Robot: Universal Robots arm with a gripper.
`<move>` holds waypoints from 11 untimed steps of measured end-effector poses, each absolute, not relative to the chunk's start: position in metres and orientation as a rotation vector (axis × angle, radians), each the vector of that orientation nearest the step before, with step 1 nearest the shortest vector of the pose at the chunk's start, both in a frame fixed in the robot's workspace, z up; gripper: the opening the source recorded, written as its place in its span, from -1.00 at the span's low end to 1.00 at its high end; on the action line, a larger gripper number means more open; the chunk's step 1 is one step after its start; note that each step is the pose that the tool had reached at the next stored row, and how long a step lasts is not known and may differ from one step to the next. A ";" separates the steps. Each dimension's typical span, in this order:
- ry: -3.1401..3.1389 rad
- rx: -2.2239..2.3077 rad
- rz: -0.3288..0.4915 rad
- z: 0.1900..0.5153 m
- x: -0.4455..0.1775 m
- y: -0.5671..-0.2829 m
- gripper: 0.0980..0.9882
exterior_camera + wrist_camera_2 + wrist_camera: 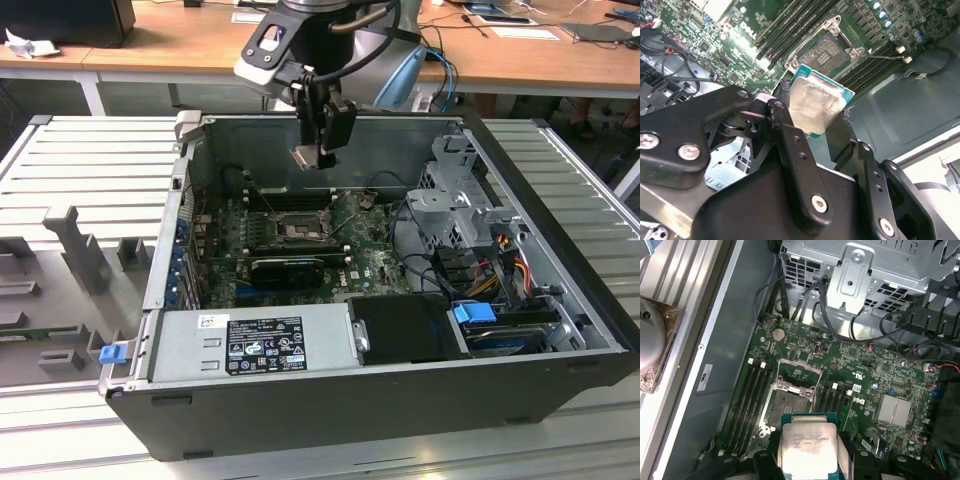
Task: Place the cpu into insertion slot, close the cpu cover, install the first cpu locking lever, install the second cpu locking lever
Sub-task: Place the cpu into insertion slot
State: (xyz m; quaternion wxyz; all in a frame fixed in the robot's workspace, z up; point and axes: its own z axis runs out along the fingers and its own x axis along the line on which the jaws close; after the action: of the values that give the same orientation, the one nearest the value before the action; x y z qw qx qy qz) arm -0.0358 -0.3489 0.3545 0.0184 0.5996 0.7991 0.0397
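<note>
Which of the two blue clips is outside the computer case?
The blue clip jutting from the case on the exterior view's left; the other clip sits inside.

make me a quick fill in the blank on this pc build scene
1. The cpu is clamped in the ___.
2. The insertion slot is ___, with no chip in it.
3. The cpu hangs ___ the motherboard, not touching it.
Missing words: pincer; empty; above.

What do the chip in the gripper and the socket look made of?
The chip: pale silvery metal lid, dull matte sheen, on a green board edge, likely laminate. The socket: bright bare-metal rim that glints, around a dark centre, probably plastic.
</note>
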 end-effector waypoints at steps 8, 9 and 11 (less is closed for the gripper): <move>2.413 1.946 0.121 0.353 -0.036 -0.349 -0.03; 2.409 1.950 0.121 0.353 -0.036 -0.349 -0.03; 2.401 1.960 0.120 0.352 -0.036 -0.349 -0.03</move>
State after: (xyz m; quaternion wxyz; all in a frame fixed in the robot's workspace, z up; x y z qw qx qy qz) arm -0.0358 -0.3489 0.3524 0.0200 0.6317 0.7740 0.0388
